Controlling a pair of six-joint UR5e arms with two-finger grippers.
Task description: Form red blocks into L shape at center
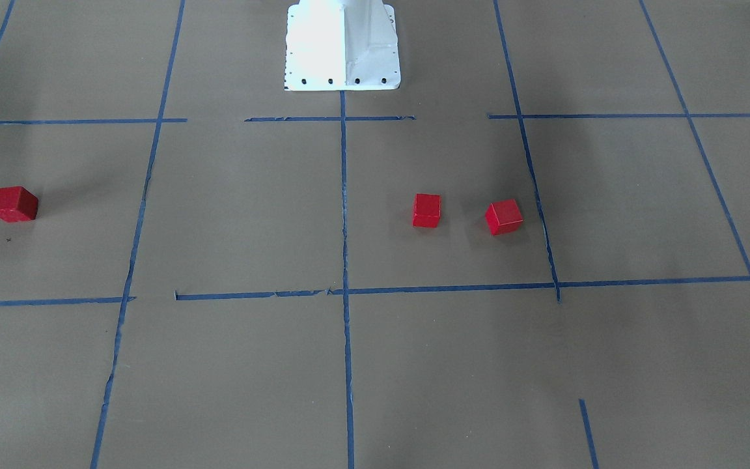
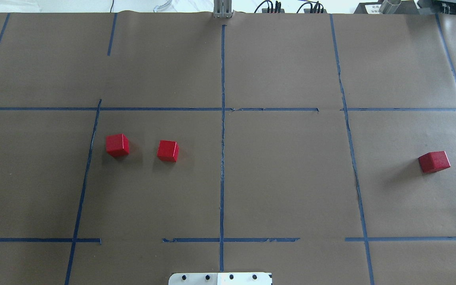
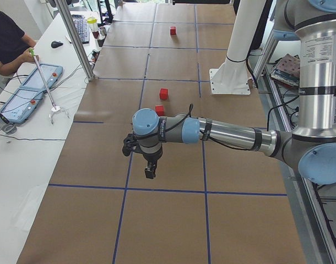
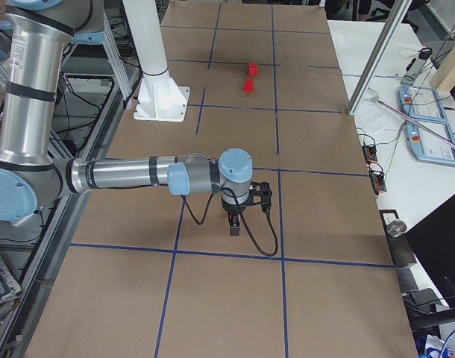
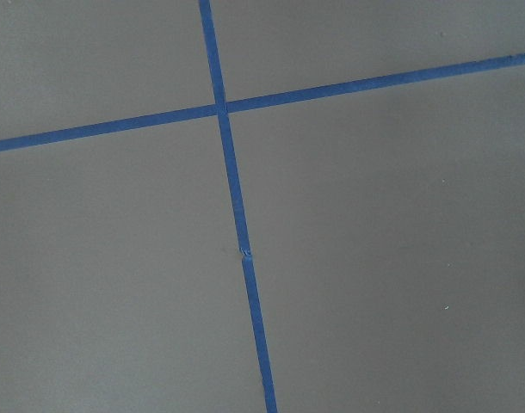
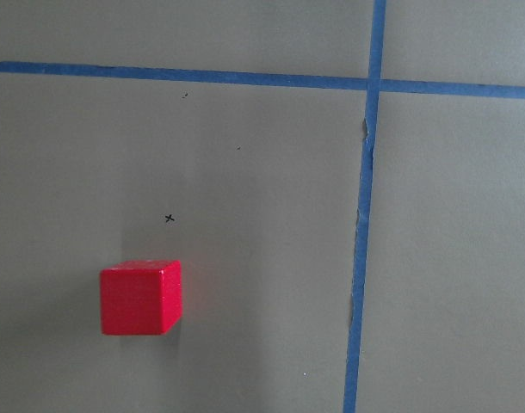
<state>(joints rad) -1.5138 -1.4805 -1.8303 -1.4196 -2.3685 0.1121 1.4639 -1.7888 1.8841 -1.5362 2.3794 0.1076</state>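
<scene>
You're in a robotics lab: industrial arms (image 3: 234, 135) reach over a tabletop (image 2: 291, 178) covered in brown paper and gridded with blue tape (image 2: 222, 158). Teach pendants (image 3: 36, 85), cables (image 4: 373, 168) and a keyboard (image 3: 81, 30) lie on your side bench (image 3: 25, 154).

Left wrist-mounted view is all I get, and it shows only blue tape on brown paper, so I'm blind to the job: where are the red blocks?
Observer: Two sit on the robot's left of the centre tape line: the inner block and the outer block, apart, not touching.
Operator: And the third one?
Observer: The third block lies alone far on the robot's right, beyond the right-hand tape line.
</scene>
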